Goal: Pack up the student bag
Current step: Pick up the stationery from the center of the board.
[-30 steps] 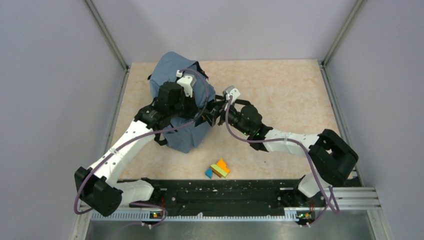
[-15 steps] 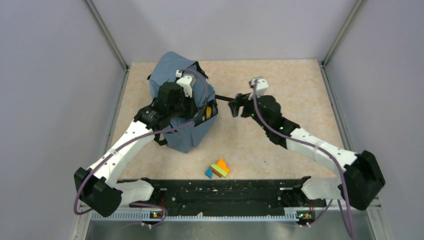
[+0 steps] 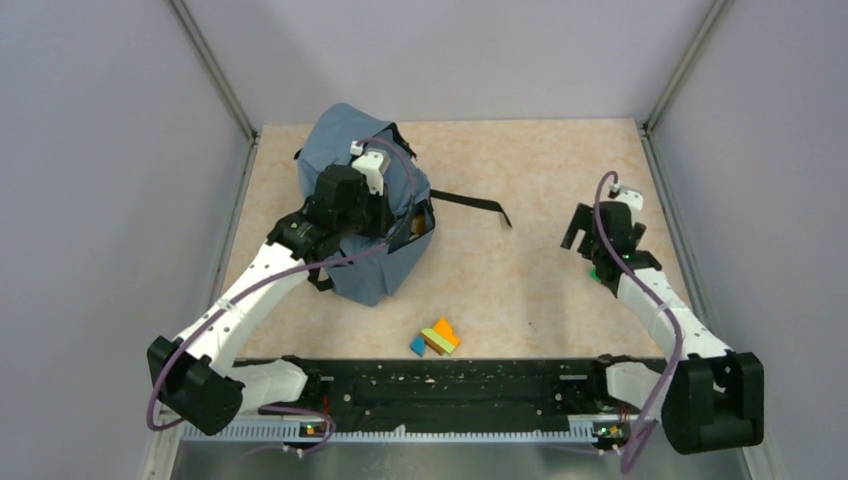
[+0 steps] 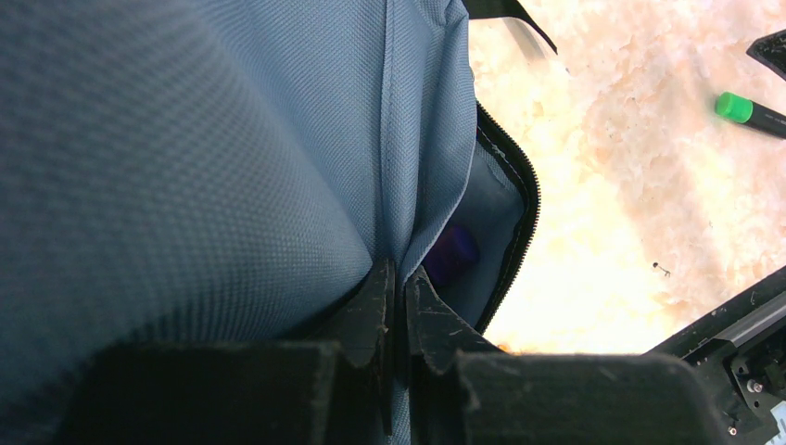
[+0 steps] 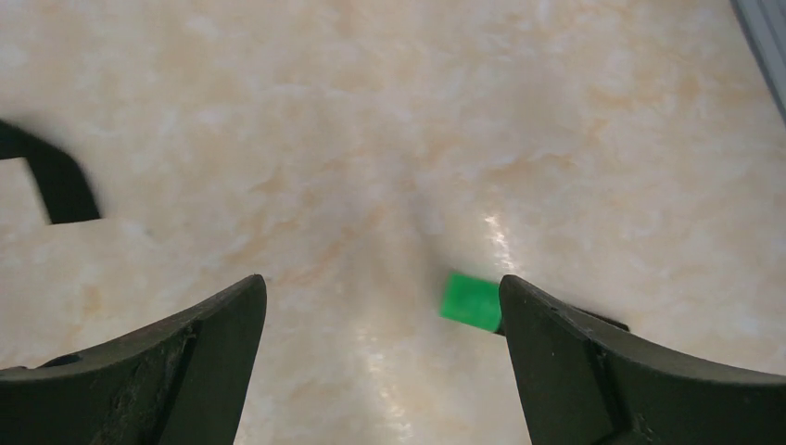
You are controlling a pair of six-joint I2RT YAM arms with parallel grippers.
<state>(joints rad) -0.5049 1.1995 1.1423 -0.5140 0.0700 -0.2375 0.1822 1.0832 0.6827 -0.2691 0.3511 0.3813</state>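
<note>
Bag (image 3: 345,170): soft, slate-blue, slumped near tabletop's (image 3: 560,160) far-left corner. Zipper open, black strap (image 3: 470,203) trailing toward centre. Left pincer (image 4: 397,283) clamped on bag fabric. Right pincer (image 5: 380,301) spread wide over green-capped pen (image 5: 470,301), near right edge.

- My bag (image 4: 185,139): woven cloth, matt, fine-grained.
- Its zipper (image 4: 534,195): black, toothed.
- Table (image 5: 371,111): smooth, marbled, with glossy glare.
- My left gripper (image 4: 399,269): matt black plastic, scratched.
- My right gripper (image 5: 382,278): same matt black, rough-faced.
- Pen cap (image 5: 471,299): smooth green plastic.
</note>
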